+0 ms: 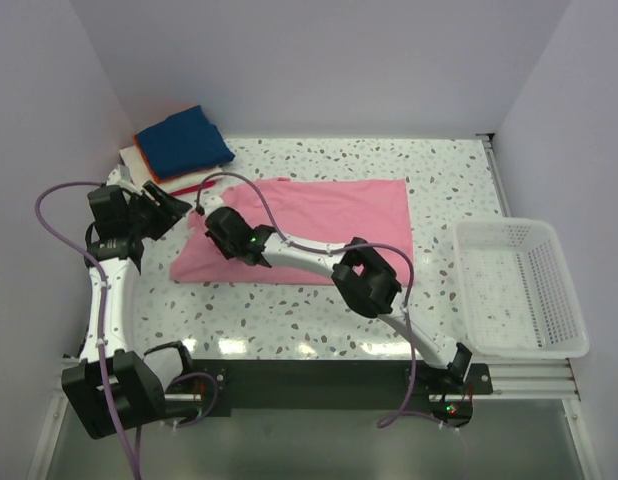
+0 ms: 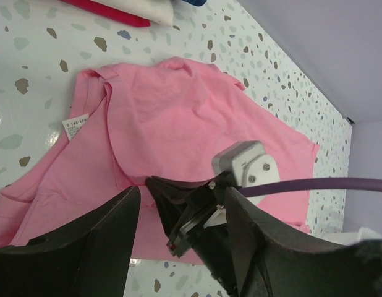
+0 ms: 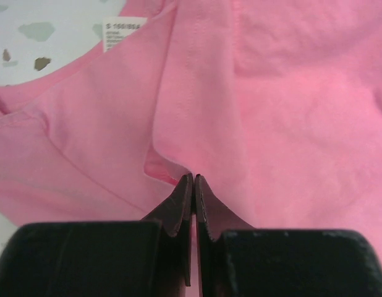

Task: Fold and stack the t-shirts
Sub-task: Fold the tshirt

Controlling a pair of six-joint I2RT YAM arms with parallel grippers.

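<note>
While the pink shirt (image 1: 319,215) lies centrally, only partly folded (sleeves tucked in), the folded stack (image 1: 181,145) waits at far left. The right gripper (image 3: 194,180) is clenched on a fold near the collar; the left gripper (image 1: 174,208) hangs spread and empty.

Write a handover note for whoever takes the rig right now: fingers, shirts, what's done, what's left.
Left gripper: fingers open, holding nothing, beside the folded stack.
Right gripper: fingers shut on a fold of the pink shirt near its collar end.
The stack, navy on top, sits at the table's far left corner.
Done: those shirts are folded.
Left: finish folding the pink shirt and put it on the stack.
</note>
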